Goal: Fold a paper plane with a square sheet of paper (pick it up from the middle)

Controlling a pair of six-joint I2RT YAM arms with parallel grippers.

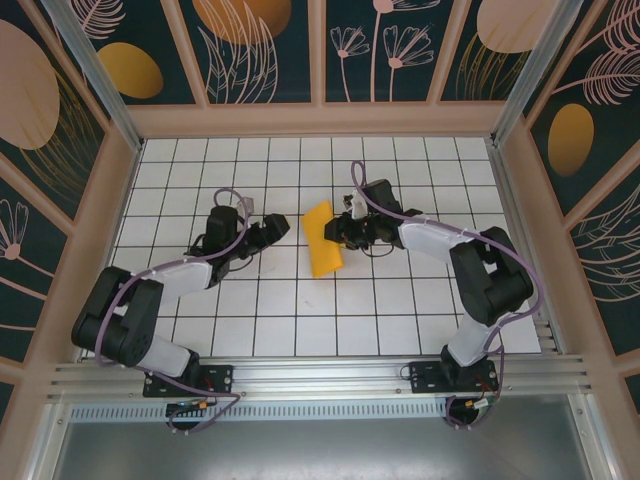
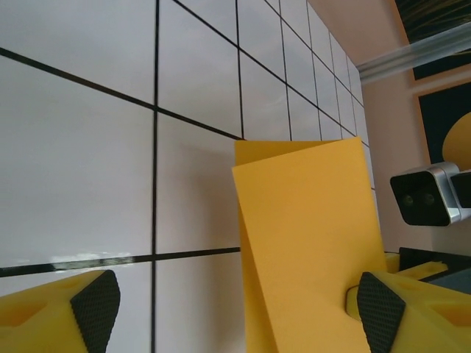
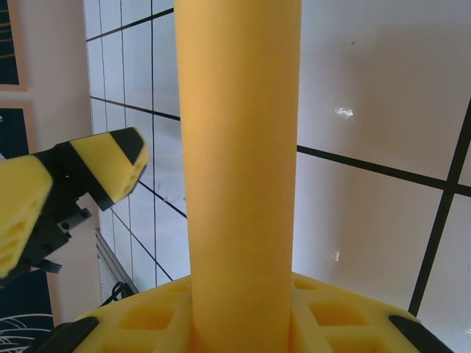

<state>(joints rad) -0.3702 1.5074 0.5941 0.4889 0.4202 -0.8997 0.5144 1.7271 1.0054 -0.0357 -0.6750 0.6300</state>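
The square sheet of paper [image 1: 322, 240] is orange-yellow and doubled over into a rectangle that stands raised off the white grid table [image 1: 300, 320]. My right gripper [image 1: 340, 230] is shut on its right edge. In the right wrist view the sheet [image 3: 239, 147] bulges out as a rounded fold from between the yellow fingers [image 3: 147, 320] of the right gripper [image 3: 243, 334]. My left gripper [image 1: 278, 228] is open at the sheet's left side. In the left wrist view two layers of the sheet [image 2: 309, 235] lie between its pads, close to the right pad [image 2: 381, 316], and the left gripper [image 2: 239, 316] holds nothing.
Wooden walls with dark floral panels [image 1: 260, 50] enclose the table on three sides. An aluminium rail [image 1: 320, 375] runs along the near edge by the arm bases. The right arm's camera [image 2: 427, 195] sits just beyond the sheet in the left wrist view.
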